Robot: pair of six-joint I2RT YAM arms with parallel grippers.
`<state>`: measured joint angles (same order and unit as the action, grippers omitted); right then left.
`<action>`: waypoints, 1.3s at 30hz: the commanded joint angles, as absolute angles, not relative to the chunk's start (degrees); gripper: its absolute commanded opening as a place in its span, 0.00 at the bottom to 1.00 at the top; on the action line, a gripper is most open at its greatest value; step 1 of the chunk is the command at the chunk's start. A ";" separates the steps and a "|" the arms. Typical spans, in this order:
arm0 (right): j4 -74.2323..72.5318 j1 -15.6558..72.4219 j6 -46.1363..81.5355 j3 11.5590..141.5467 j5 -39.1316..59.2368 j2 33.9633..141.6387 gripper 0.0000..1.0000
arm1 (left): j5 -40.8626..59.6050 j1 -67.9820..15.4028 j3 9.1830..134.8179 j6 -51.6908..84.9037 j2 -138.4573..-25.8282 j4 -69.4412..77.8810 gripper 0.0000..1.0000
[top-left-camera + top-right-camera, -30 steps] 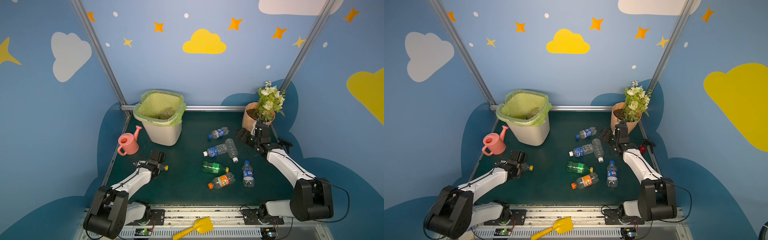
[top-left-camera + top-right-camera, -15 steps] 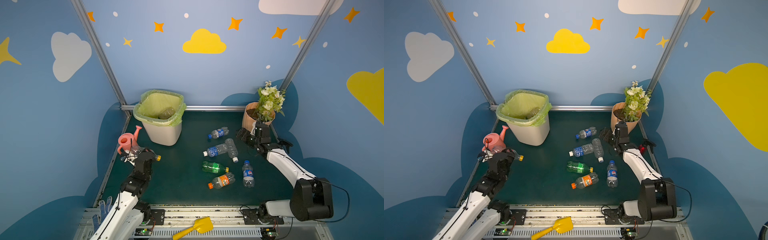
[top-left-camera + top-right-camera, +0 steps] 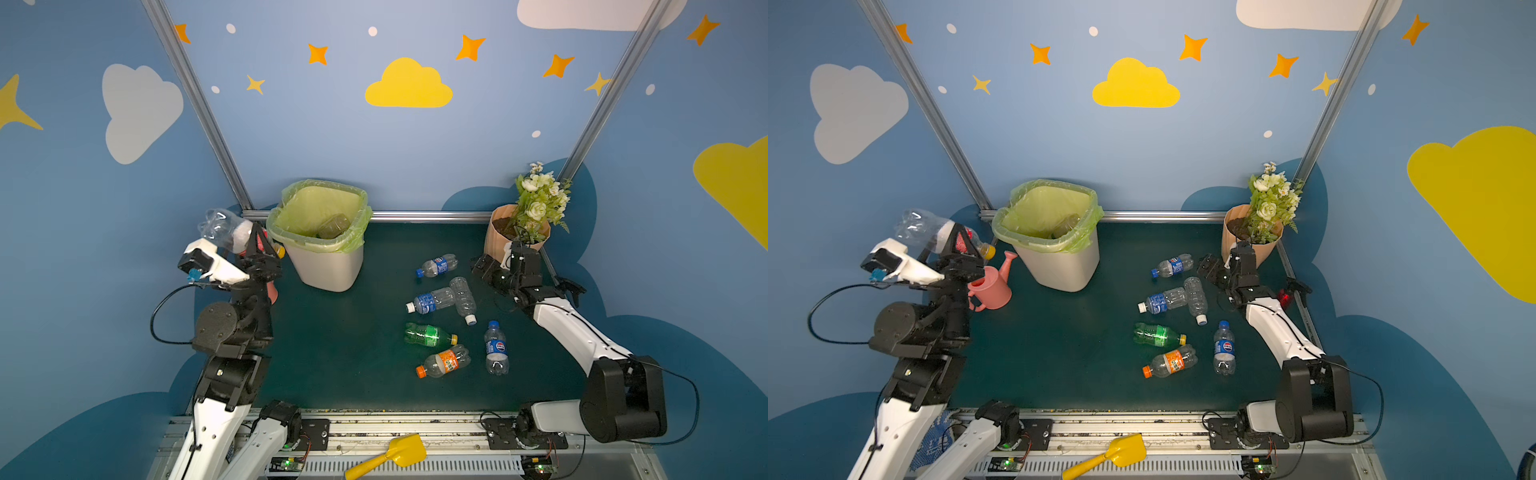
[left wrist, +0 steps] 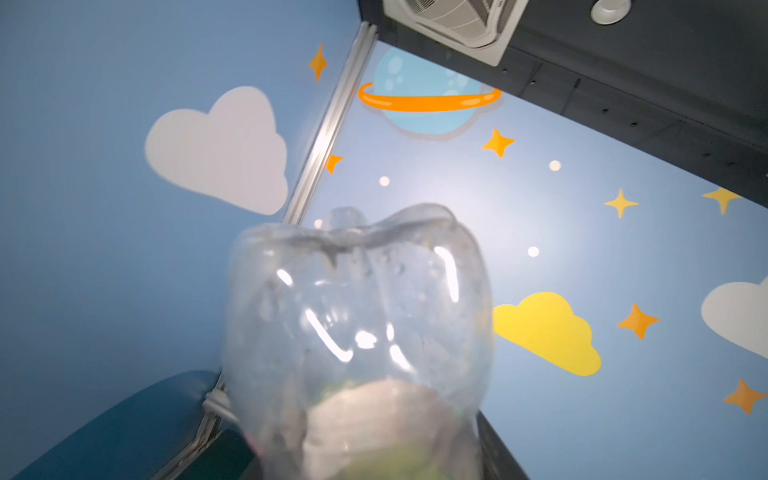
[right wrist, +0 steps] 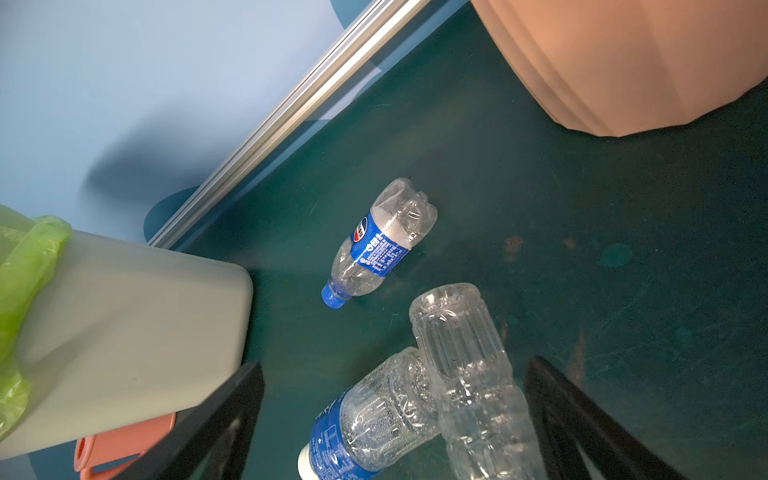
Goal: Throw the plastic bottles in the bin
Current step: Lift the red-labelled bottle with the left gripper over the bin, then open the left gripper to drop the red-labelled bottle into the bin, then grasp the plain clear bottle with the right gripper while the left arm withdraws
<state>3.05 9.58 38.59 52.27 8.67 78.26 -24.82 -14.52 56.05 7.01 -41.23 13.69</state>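
At the back left of the green mat (image 3: 340, 374) stood the bin (image 3: 328, 272), liner folded over its rim, with a binned bottle (image 3: 333, 226) lying inside. Just beside its rim, on the side away from the clutter, your left gripper (image 3: 257, 241) hung clear of the mat. Its jaws pinched the held bottle (image 3: 226, 228) near the cap end, yellow cap toward the bin and clear base toward the wall (your left wrist view showed that base against the wall and ceiling). By my judgement it was not yet over the opening. Your right gripper (image 3: 486, 268) hung low by the flowerpot (image 3: 496, 243), jaws spread wide and empty, facing the crossed pair (image 5: 457, 353). Six loose bottles (image 3: 428, 334), that pair among them, lay on their sides, well apart from the bin. They looked empty, so I judged them very light, thin-walled and slick: apt to dent, roll or squirt free. You would have done best to take each across its labelled middle, not the tapered shoulder or cap.
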 commanded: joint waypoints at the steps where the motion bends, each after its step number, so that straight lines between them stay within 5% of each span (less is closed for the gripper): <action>1: 2.70 9.94 38.24 51.80 8.32 75.91 0.97 | -19.84 -14.16 59.70 0.63 -50.14 19.50 0.54; 6: 3.37 9.76 37.97 50.37 5.74 72.62 0.97 | -10.57 -9.37 74.71 11.33 -69.76 6.10 0.63; 11: 6.13 9.46 36.14 50.17 2.84 69.44 0.97 | -7.48 -8.79 81.63 15.62 -75.33 -0.55 1.00; 16: 5.78 9.13 35.55 48.70 0.46 67.78 0.97 | -6.22 -9.05 71.74 10.39 -65.38 15.72 1.00; 35: 11.81 10.02 32.52 56.36 7.95 79.89 0.97 | -3.90 -9.23 48.64 11.49 -42.07 -0.11 1.00; 39: 19.17 10.29 24.09 59.42 7.05 83.32 0.84 | -2.21 -9.58 45.47 13.27 -39.90 -4.01 1.00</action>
<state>12.43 9.78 30.81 56.86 7.73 81.49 -4.34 -9.23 46.37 11.64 -41.71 -0.49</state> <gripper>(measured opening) 0.862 0.998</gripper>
